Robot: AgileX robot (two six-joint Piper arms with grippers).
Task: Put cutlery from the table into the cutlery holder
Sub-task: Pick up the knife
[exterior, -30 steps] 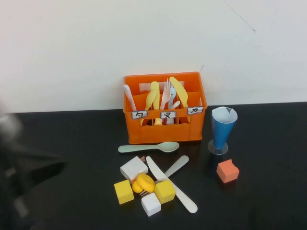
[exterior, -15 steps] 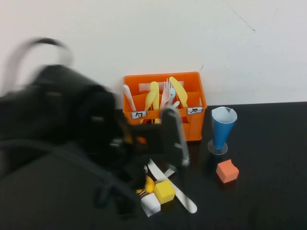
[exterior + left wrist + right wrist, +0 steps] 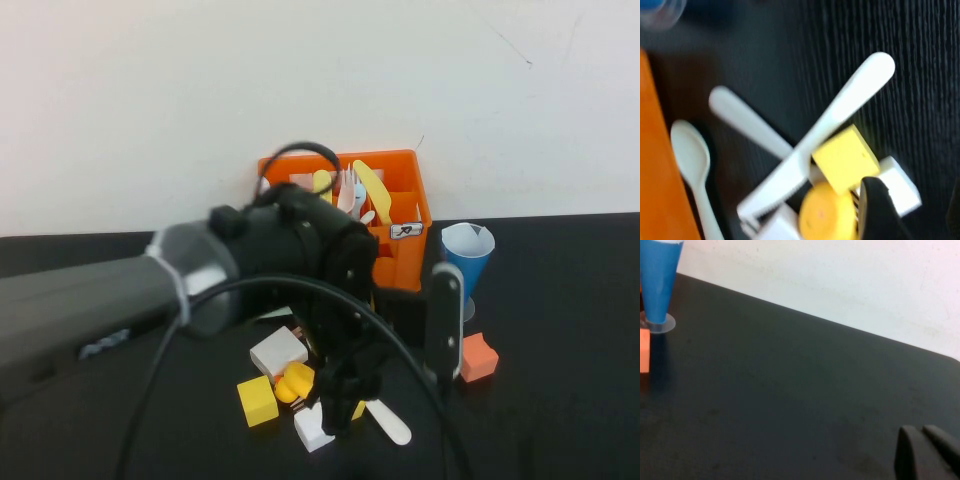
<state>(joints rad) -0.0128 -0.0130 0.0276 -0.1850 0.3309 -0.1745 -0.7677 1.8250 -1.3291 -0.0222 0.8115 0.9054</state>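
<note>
My left gripper hangs open over the pile in front of the orange cutlery holder, nothing held between its fingers. In the left wrist view a cream-white knife lies crossed over a light grey fork handle, and a pale green spoon lies alongside the holder's wall. One finger hovers by the yellow duck. Only the knife's end shows in the high view. Several utensils stand in the holder. My right gripper is shut over bare table, off to the right.
Yellow cubes, white cubes and the duck crowd the cutlery. A blue cone cup and an orange cube stand right of the holder. My left arm hides the holder's left part.
My left arm has swept in from the left and now hangs over the pile, hiding the green spoon in the high view. Its gripper has opened. The cutlery and cubes have not moved.
</note>
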